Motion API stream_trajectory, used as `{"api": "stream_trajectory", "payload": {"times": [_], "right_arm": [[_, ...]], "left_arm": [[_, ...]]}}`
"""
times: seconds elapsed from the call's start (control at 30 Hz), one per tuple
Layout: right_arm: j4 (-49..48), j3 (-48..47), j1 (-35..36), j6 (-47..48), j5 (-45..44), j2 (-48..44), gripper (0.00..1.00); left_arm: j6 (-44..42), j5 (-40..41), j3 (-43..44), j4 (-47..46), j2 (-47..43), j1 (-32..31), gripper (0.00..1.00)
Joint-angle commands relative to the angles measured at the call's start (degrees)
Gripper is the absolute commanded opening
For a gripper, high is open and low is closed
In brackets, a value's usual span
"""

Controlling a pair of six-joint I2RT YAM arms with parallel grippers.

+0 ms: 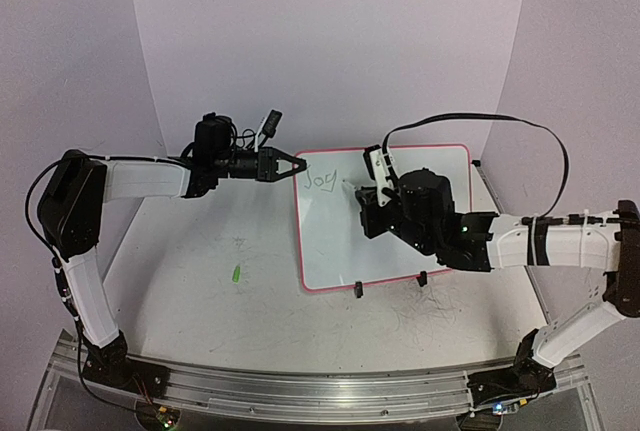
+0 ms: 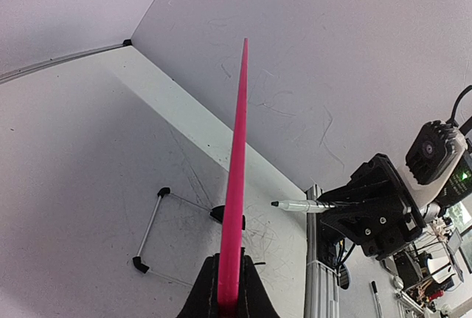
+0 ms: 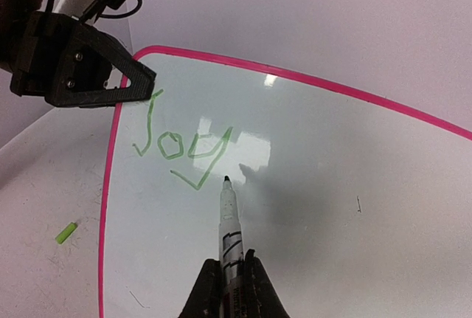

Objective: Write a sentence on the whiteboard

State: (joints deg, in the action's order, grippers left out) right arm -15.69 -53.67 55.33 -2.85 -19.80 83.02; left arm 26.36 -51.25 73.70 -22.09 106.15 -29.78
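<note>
One marker [image 3: 228, 218], one whiteboard [image 1: 335, 241], one word [image 3: 179, 146].

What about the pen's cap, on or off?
Off. The pen shows a bare dark tip, near the board below the green Joy.

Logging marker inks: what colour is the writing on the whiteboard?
Green. The writing on the whiteboard shows best in the right wrist view.
</note>
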Motion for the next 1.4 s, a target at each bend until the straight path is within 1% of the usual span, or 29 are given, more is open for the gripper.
{"api": "stream_trajectory", "payload": {"times": [0.0, 0.13, 0.33, 0.53, 1.37], "right_arm": [[-1.80, -3.96, 0.29, -0.76, -1.37, 1.92, 0.00], [-2.22, -5.02, 0.29, -0.92, -2.19, 2.85, 0.00], [-3.62, -4.58, 0.30, -0.51, -5.73, 1.56, 0.00], [-3.70, -5.95, 0.03, -0.38, -6.78, 3.51, 0.00], [-5.72, -7.29, -1.15, -0.20, -7.46, 5.86, 0.00]], "left_arm": [[-2.30, 3.62, -1.02, 0.84, -1.35, -0.57, 0.00], [-2.57, 3.81, -1.26, 0.90, -1.38, -0.71, 0.00], [-2.78, 3.95, -1.31, 0.88, -1.42, -0.75, 0.00], [-2.80, 3.95, -1.35, 0.89, -1.54, -0.72, 0.00], [-2.63, 3.61, -1.24, 0.90, -1.56, -0.72, 0.00]]}}
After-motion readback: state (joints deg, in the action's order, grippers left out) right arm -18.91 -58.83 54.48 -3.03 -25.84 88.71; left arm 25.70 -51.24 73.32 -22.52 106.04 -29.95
